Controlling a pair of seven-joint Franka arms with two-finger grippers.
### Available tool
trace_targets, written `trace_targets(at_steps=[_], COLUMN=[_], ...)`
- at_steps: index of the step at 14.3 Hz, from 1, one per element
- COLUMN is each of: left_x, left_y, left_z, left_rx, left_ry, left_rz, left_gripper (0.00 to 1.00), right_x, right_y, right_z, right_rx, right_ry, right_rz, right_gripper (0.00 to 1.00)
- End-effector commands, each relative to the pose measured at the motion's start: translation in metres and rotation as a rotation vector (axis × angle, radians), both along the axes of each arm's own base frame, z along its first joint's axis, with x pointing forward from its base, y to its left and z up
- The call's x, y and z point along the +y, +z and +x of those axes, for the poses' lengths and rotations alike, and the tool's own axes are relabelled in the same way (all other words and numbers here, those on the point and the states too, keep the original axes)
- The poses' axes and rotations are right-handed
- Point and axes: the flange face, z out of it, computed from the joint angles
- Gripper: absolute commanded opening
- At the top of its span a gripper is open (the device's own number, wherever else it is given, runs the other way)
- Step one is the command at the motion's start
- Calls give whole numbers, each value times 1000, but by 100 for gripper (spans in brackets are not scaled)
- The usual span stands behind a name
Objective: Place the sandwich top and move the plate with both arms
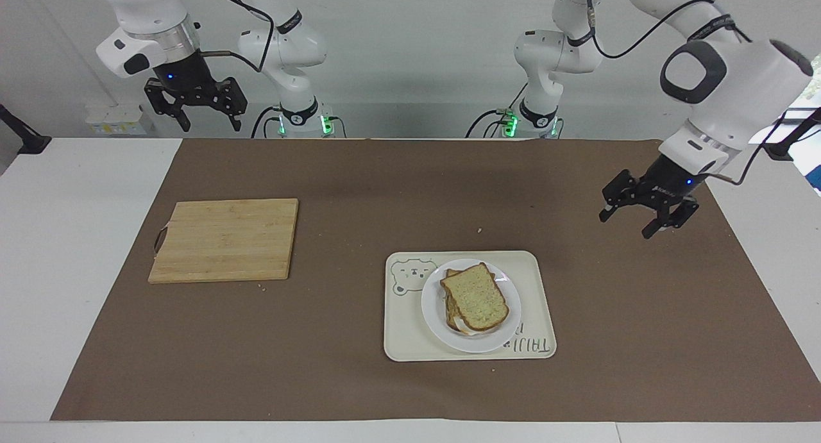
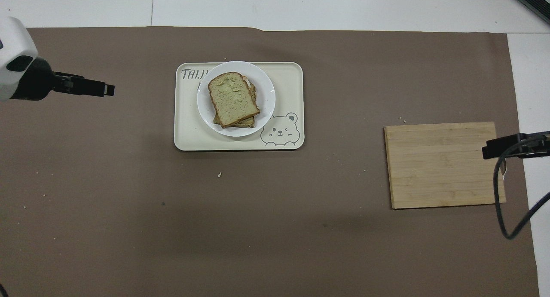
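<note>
The sandwich top point(image 1: 478, 297) lies on the stack on the plate point(image 1: 431, 302), which sits on the tray point(image 1: 535, 302), so we judge the placing step done and the left arm's withdrawal next. Going from our left gripper point(image 1: 643, 215), which hangs released and empty over the mat point(image 1: 359, 193) and well apart from the plate, to our right gripper point(image 1: 194, 106), which waits with jaws spread above the cutting board's point(image 1: 224, 239) end of the table, neither holds anything. Next, we judge, the left must draw back off the mat and the right stay up at its end.

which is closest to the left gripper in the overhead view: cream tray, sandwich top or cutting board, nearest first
From the left gripper, raised over the brown mat:
1. Cream tray, its edge closest.
2. Sandwich top, on the plate on that tray.
3. Wooden cutting board, at the right arm's end.
</note>
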Motion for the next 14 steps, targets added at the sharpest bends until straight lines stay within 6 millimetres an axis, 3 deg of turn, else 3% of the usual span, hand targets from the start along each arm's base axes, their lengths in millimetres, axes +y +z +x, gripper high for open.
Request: trace_targets(at_steps=[1,4,7,9,11,14], left_x=[10,27,32,42,66,67], left_y=[35,82,109,110,111,112], left_z=[-22,-61,-95,-95,-96,-97], left_rx=[80,72,103,103,99,97], left_ry=[-20,-30,-42,-29,14,13], left_rz=[141,252,237,238,231,231], left_gripper=[100,100,100,100,100,100], right_x=[-15,-10,-11,-18,-26,-22], right_y=[-8,-5,-3,-4,-4,-4], right_z=[7,11,13,13,13,12], right_rx=[56,21,-1,1,0,2], right_ry=[-61,-48,-52,-65,-77,-65], right_rz=[75,31,28,30,40,31], right_gripper=[100,100,100,100,100,100])
